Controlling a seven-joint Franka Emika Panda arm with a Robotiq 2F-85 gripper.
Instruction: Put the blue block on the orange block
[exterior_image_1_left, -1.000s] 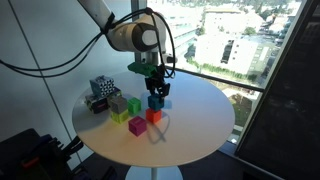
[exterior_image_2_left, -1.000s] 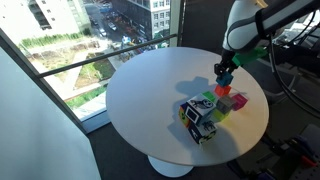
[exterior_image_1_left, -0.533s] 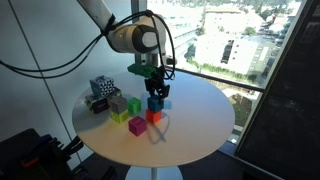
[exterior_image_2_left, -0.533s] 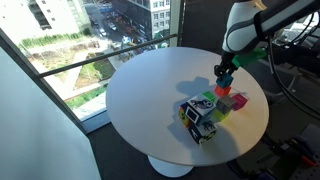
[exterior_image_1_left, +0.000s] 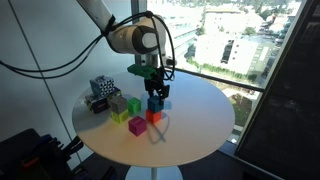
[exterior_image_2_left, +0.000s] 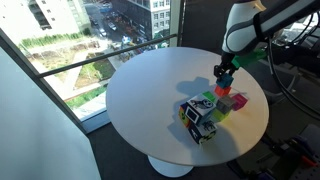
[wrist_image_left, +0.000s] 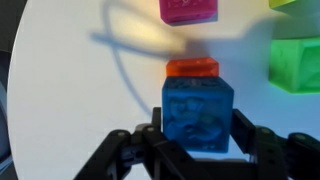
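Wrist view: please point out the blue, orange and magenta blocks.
blue block (wrist_image_left: 198, 113): wrist view, centre of facing side.
orange block (wrist_image_left: 192, 68): wrist view, visible strip.
magenta block (wrist_image_left: 188, 10): wrist view, visible face.

Small blue block (exterior_image_1_left: 156, 102) directly above orange block (exterior_image_1_left: 153, 116)

- Showing no readable text, brand, label or number in any view.
- Carrying only a black-and-white pattern on the patterned cube (exterior_image_1_left: 99, 90), too small for reading as a sign.
- Bearing no lettering on the blue block (wrist_image_left: 198, 113), seen close in the wrist view.
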